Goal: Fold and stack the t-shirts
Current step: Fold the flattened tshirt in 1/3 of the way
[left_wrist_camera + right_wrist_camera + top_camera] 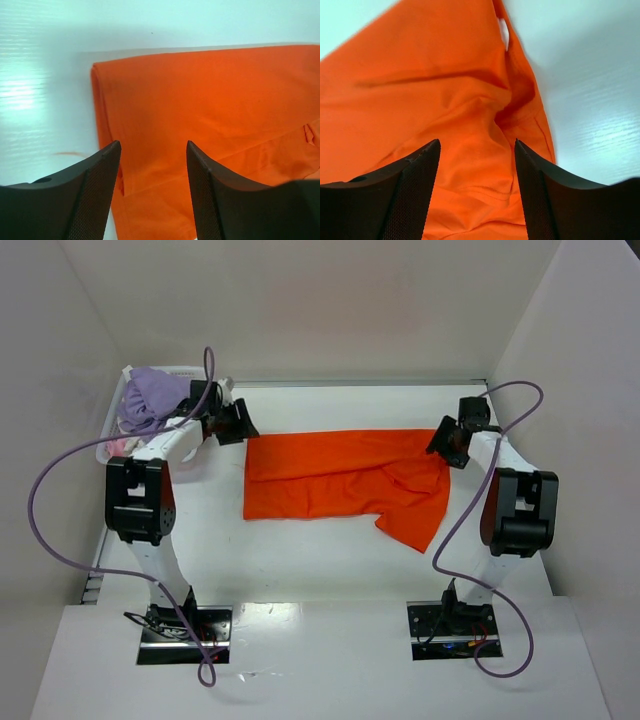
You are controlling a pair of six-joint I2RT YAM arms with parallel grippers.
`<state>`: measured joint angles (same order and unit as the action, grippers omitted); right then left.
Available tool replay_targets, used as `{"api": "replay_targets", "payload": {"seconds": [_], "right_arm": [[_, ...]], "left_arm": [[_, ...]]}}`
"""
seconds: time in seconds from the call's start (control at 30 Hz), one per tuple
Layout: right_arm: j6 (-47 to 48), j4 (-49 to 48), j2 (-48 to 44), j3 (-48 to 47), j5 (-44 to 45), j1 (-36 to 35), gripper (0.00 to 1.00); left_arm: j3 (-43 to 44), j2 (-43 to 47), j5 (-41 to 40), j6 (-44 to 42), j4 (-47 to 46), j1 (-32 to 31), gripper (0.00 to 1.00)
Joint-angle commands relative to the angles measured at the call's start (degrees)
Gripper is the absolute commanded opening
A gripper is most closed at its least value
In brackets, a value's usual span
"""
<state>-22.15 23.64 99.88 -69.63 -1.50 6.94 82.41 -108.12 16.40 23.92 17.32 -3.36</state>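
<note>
One vivid orange t-shirt [340,485] lies on the white table as a folded band, with a loose flap reaching toward the near right. My left gripper [238,425] hovers at its far left corner. In the left wrist view that gripper [153,145] is open over the shirt's folded left edge [210,100], nothing between the fingers. At the shirt's far right corner my right gripper [447,445] also stands open. The right wrist view shows it [477,142] above wrinkled orange cloth [420,100], gripping nothing.
A white lattice basket [172,370] stands at the back left, holding a lavender cloth [150,400] and a bit of pink cloth [120,445]. White walls close in the table on three sides. Purple cables loop from both arms.
</note>
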Motion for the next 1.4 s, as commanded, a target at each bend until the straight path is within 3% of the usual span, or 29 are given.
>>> {"api": "replay_targets", "payload": {"seconds": [0.0, 0.23, 0.53, 0.73, 0.93, 0.97, 1.0, 1.1, 1.27, 1.37], "right_arm": [[-0.17, -0.25, -1.53, 2.74, -0.96, 0.44, 0.66], [-0.17, -1.4, -0.38, 5.2, 0.09, 0.44, 0.63], [-0.7, -1.4, 1.37, 5.2, -1.05, 0.44, 0.2], [-0.7, 0.35, 1.37, 5.2, 0.88, 0.44, 0.0], [-1.31, 2.11, 0.32, 5.2, 3.43, 0.44, 0.0], [-1.31, 2.11, -0.29, 5.2, 3.43, 0.44, 0.04], [-1.84, 2.64, -0.3, 5.2, 3.43, 0.44, 0.17], [-1.84, 2.64, -0.82, 5.2, 4.49, 0.44, 0.36], [-1.84, 2.64, -0.74, 5.73, 4.49, 0.44, 0.47], [-1.84, 1.94, -0.73, 5.73, 3.96, 0.44, 0.48]], "left_arm": [[1.69, -3.68, 3.99, -0.98, -2.46, -1.04, 0.63], [0.65, -6.76, 3.99, -1.51, -4.75, -2.71, 0.62], [0.65, -9.65, 3.2, -0.98, -6.16, -2.71, 0.43], [1.26, -10.71, 0.13, 0.07, -6.34, -2.71, 0.33], [2.31, -10.71, -3.22, 0.07, -5.28, -2.71, 0.31], [2.31, -10.71, -3.22, 0.07, -5.28, -2.71, 0.33], [2.31, -10.71, -2.7, 0.07, -5.28, -2.71, 0.35], [1.7, -10.19, -2.69, 0.07, -5.81, -2.71, 0.44], [1.7, -9.66, -1.55, -0.46, -5.81, -3.23, 0.51], [2.23, -10.97, -0.5, -0.98, -5.81, -3.24, 0.51]]}}
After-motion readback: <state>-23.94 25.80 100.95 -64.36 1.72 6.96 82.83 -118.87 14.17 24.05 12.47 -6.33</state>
